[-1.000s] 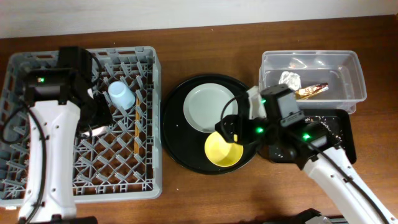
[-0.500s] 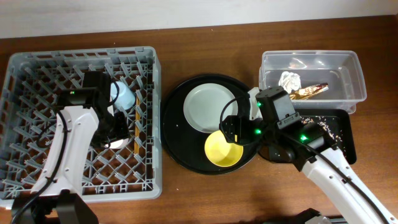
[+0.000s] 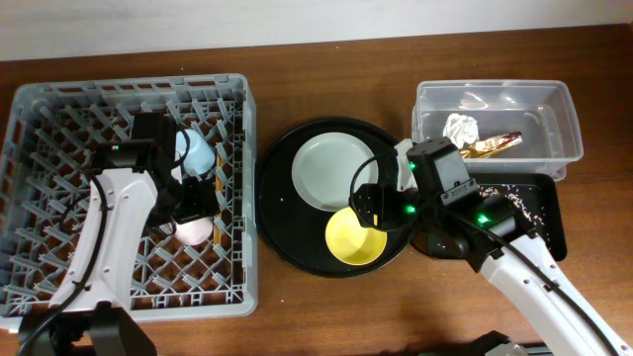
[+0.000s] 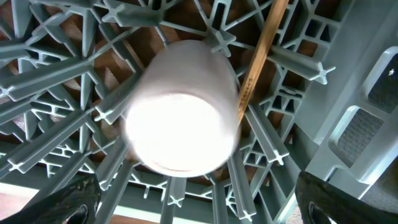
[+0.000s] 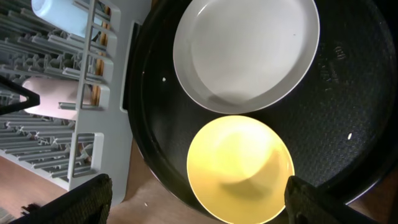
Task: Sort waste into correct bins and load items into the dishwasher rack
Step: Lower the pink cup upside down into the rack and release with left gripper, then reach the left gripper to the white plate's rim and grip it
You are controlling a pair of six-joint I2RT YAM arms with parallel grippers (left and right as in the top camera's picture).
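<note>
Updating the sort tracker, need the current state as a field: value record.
left pincer: open, over pink cup
right pincer: open, over yellow bowl
in dishwasher rack: pink cup, light-blue cup, chopsticks
on round black tray: plate, yellow bowl
in clear tub: napkin, gold wrapper
in black tray: crumbs

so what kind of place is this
Looks like a tabletop dish-clearing station, maybe a lab mock-up: a grey dishwasher rack on a wooden table, a plate and yellow bowl on a round black tray, and a clear tub holding waste.
</note>
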